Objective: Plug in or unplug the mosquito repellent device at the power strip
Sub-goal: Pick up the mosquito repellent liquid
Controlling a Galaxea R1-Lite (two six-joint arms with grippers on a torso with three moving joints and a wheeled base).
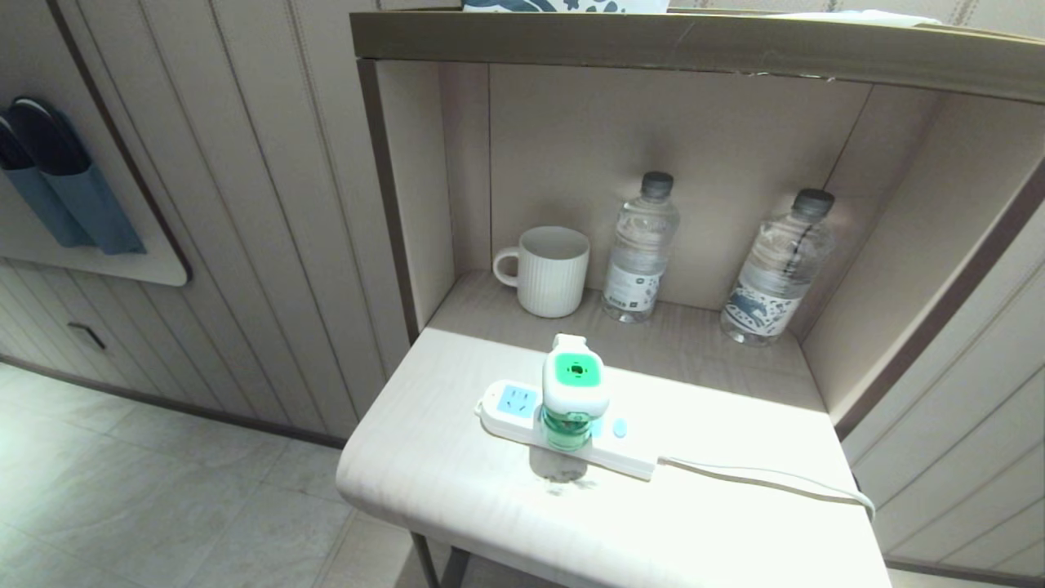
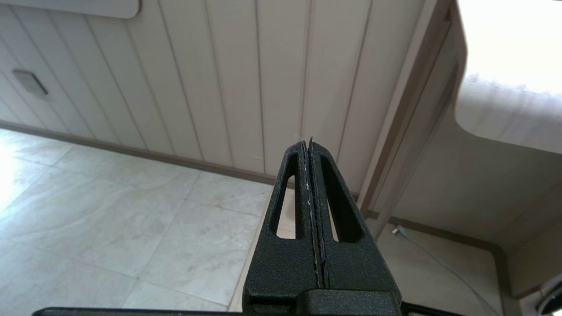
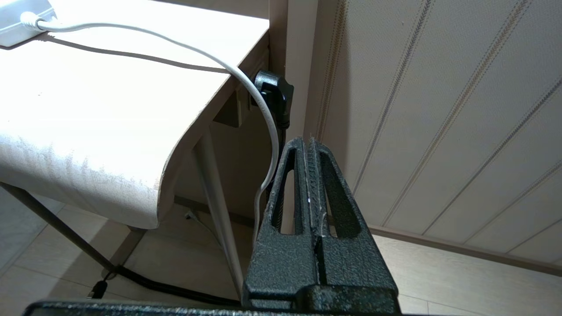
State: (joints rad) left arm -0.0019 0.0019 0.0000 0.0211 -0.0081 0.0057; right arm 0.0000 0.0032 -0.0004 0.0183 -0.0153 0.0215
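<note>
1. Your left gripper (image 2: 310,142) hangs low beside the desk, out over the tiled floor (image 2: 109,210), fingers pressed flat together and holding nothing. The desk's rounded front corner (image 2: 505,127) sits well above and apart from it.
2. Your right gripper (image 3: 310,141) is likewise closed tight and empty, low at the desk's other side, near the panelled wall (image 3: 439,109). A black plug (image 3: 274,94) sits in an outlet just beyond its tips, and the thin white cord (image 3: 268,118) drops past the desk edge between the two.
3. In the head view neither arm shows. The desk (image 1: 457,490) has a curved front edge with bare surface on both sides of the strip.
4. The power strip (image 1: 510,406) lies flat near the desk's front, running at a slant, its cord end pointing to your right; the cord trails off over the right edge.
5. The mosquito repellent device (image 1: 575,384) stands upright, plugged into the strip about midway along, green top facing up, liquid bottle hanging over the strip's near side. One blue socket face to its left is uncovered.
6. Behind, in the recessed shelf, a ribbed white mug (image 1: 551,271) and two clear water bottles (image 1: 641,249) (image 1: 775,273) stand well apart from the strip. The overhanging top board (image 1: 694,45) and side walls close that space in.
</note>
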